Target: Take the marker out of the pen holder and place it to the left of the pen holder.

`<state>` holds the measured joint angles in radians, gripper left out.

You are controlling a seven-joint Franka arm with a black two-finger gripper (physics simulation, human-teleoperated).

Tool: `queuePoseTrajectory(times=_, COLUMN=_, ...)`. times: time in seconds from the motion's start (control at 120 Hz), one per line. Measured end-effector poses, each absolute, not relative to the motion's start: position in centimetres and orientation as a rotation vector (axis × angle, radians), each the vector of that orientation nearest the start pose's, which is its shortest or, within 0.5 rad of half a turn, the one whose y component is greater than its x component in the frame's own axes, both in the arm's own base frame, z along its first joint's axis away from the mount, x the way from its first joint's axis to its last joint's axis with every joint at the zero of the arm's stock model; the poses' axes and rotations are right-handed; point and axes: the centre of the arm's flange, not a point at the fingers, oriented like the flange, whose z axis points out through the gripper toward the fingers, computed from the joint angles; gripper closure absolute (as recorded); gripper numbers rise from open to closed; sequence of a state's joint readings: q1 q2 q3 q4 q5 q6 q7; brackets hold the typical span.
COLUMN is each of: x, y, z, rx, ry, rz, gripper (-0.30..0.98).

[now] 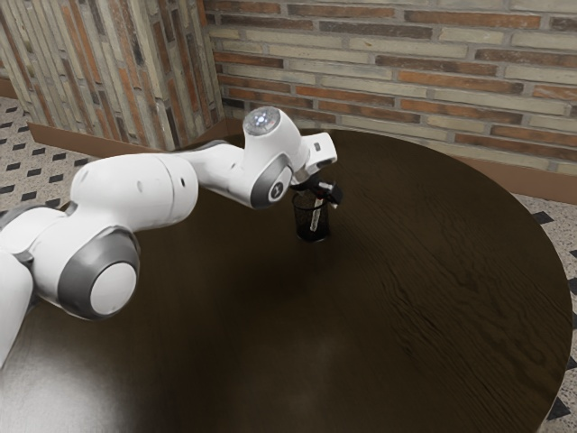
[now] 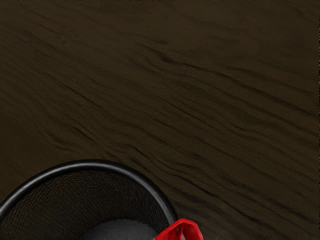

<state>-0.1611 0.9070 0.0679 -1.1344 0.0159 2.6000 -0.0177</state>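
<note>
In the exterior view my gripper is at the top of the black mesh pen holder, beside its rim. The white marker stands slightly tilted inside the holder, its upper end close to my gripper. The wrist view has the round rim of the pen holder at its lower edge, and the red end of the marker lies against that rim. How my gripper stands at the marker's upper end is too dark and small to make out.
The holder stands upright on a dark round wooden table. Behind the table is a brick wall, and the white arm reaches over the tabletop from the exterior view's left.
</note>
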Motion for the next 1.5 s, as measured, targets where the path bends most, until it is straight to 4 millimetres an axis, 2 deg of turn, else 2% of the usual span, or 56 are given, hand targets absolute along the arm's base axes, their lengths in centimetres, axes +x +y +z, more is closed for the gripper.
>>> queuePoseTrajectory(times=0.292, x=80.5, y=-9.4, z=32.4, rx=-2.982, ry=0.195, rz=-0.884, gripper=0.55)
queuePoseTrajectory(times=0.408, x=80.5, y=-9.5, z=32.5, rx=-2.980, ry=0.193, rz=-0.887, gripper=0.68)
queuePoseTrajectory(times=0.55, x=80.2, y=-9.3, z=32.9, rx=-2.980, ry=0.178, rz=-0.881, gripper=0.74)
queuePoseTrajectory(times=0.733, x=78.4, y=-8.6, z=37.2, rx=-2.974, ry=0.142, rz=-0.902, gripper=0.76)
queuePoseTrajectory(times=0.958, x=75.5, y=-6.8, z=44.8, rx=-2.934, ry=0.102, rz=-0.966, gripper=0.77)
queuePoseTrajectory(times=1.05, x=74.7, y=-6.0, z=47.7, rx=-2.907, ry=0.097, rz=-0.986, gripper=0.77)
queuePoseTrajectory(times=1.092, x=74.4, y=-5.4, z=48.3, rx=-2.900, ry=0.090, rz=-0.976, gripper=0.77)
queuePoseTrajectory(times=1.142, x=74.1, y=-4.3, z=48.1, rx=-2.900, ry=0.072, rz=-0.942, gripper=0.77)
queuePoseTrajectory(times=1.2, x=73.9, y=-2.0, z=47.2, rx=-2.896, ry=0.039, rz=-0.891, gripper=0.77)
queuePoseTrajectory(times=1.3, x=74.3, y=0.9, z=44.9, rx=-2.893, ry=0.008, rz=-0.814, gripper=0.77)
queuePoseTrajectory(times=1.383, x=75.1, y=2.6, z=43.4, rx=-2.885, ry=-0.006, rz=-0.784, gripper=0.77)
queuePoseTrajectory(times=1.5, x=77.6, y=5.2, z=42.2, rx=-2.852, ry=-0.024, rz=-0.811, gripper=0.77)
